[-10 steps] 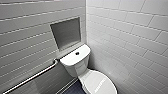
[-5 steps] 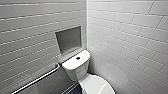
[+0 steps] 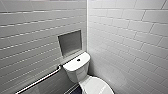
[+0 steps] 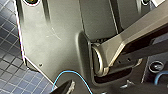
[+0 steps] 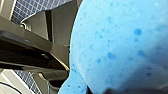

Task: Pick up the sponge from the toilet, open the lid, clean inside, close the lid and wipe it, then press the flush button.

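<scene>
sponge (image 5: 117, 42) | clamped in right gripper (image 5: 120, 88), clear of toilet (image 3: 76, 66), above floor tiles (image 5: 32, 7) | left gripper (image 4: 62, 88): open | noted slight view shift from camera motion only | judged pickup done; found lid (image 3: 96, 86) down

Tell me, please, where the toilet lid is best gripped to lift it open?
Probably at the free rim of the lid, at the end away from the tank, with fingers hooked under it from the front or side. It lies flat and shut, so its hinge is likely at the tank end. The sponge sits at the right wrist.
</scene>
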Controlling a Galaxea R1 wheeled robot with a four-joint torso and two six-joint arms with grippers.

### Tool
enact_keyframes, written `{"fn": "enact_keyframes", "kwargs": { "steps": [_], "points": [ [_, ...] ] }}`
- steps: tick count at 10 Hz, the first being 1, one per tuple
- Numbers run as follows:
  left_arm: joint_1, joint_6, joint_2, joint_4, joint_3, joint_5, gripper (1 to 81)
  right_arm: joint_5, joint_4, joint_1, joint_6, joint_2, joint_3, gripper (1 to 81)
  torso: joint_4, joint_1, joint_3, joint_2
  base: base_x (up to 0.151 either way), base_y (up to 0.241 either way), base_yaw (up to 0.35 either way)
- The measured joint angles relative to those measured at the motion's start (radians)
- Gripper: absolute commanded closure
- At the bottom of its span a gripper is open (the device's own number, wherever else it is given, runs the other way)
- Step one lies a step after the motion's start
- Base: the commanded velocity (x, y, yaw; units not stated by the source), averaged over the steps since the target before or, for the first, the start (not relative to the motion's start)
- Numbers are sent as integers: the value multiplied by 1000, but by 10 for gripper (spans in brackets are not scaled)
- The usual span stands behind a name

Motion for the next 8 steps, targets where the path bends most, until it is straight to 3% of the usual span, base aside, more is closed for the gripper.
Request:
{"fn": "enact_keyframes", "kwargs": {
  "steps": [3, 8],
  "points": [
    [3, 0, 5, 0, 0, 3, 10, -30, -4, 6, -3, 60, -85, 811, 0, -66, 13, 103, 0, 0, 0],
    [8, 0, 5, -1, 0, 3, 10, -35, -4, 5, -4, 64, -91, 811, 0, -166, 163, 254, 0, 0, 0]
  ]
}}
